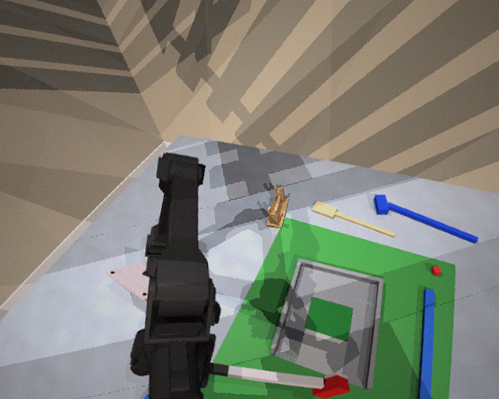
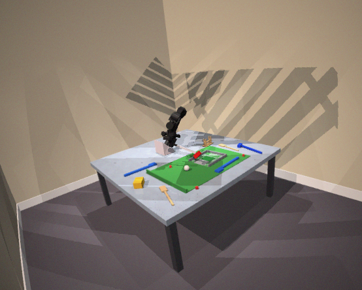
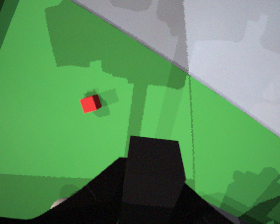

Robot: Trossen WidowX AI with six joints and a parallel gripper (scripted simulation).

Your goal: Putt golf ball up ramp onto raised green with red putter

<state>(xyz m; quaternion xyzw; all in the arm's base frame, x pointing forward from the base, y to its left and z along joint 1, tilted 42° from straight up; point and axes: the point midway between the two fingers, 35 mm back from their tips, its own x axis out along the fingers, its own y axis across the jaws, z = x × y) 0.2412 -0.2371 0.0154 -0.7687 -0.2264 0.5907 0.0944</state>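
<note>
The red putter [image 1: 288, 379] is clamped by its pale shaft in the gripper [image 1: 207, 369], its red head hanging at the near edge of the grey ramp frame [image 1: 373, 317] around the raised green [image 1: 329, 318]. The golf ball [image 2: 186, 167] rests on the green mat [image 2: 183, 177], well apart from the putter head. 2 blue bars [image 2: 227, 164] flank the mat; a yellow cube [image 2: 138, 182] sits on the table [image 2: 183, 209]

Everything looks pretty matt here. The mat [image 2: 183, 177] is flat green like felt, the table [image 2: 131, 163] has a mottled grey, stone-like top, and the arm [image 1: 178, 264] is dull black plastic. The paddle [image 2: 166, 194] and little rack [image 1: 277, 209] look like pale wood.
</note>
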